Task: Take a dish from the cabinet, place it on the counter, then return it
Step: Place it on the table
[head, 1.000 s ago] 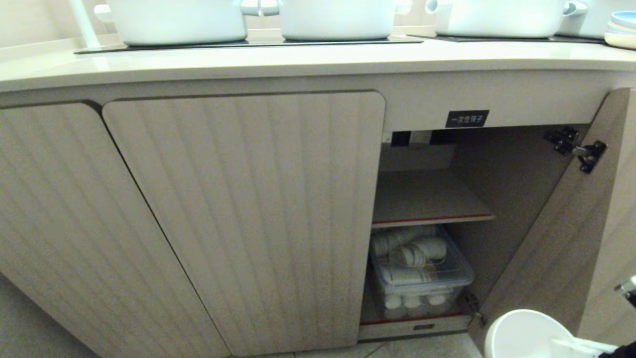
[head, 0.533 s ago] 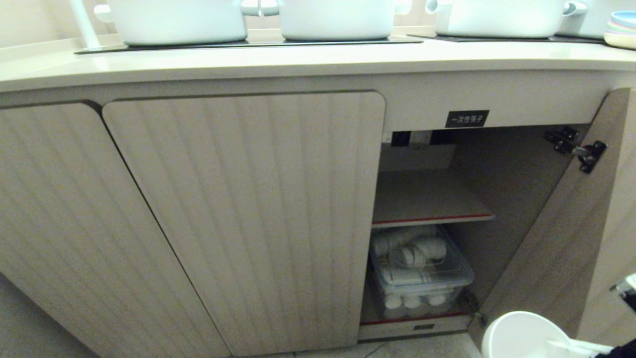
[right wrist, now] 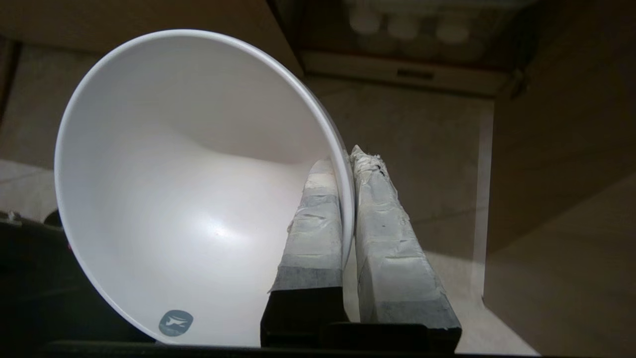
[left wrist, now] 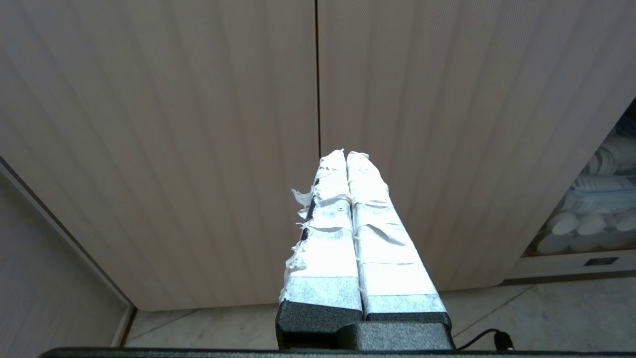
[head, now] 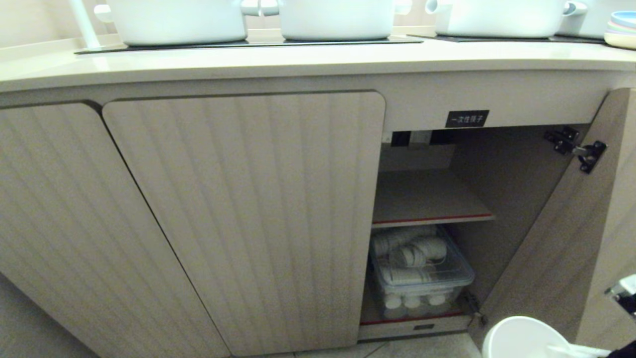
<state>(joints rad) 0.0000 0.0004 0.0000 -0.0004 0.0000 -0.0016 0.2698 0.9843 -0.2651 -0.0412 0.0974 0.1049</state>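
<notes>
Your right gripper (right wrist: pixel 347 164) is clamped on the dish (right wrist: pixel 189 199) rim, one finger inside the bowl, one outside. In the head view the dish (head: pixel 521 338) sits low at bottom right, just outside the open cabinet (head: pixel 432 199), below the counter (head: pixel 298 59). Left gripper (left wrist: pixel 346 159) is parked facing closed doors, fingers pressed together, empty.

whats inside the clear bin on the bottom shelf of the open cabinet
The clear bin holds stacked white disposable cups lying on their sides, with more round white ends along its front. The closed door covers its left part, and its back is hidden.
</notes>
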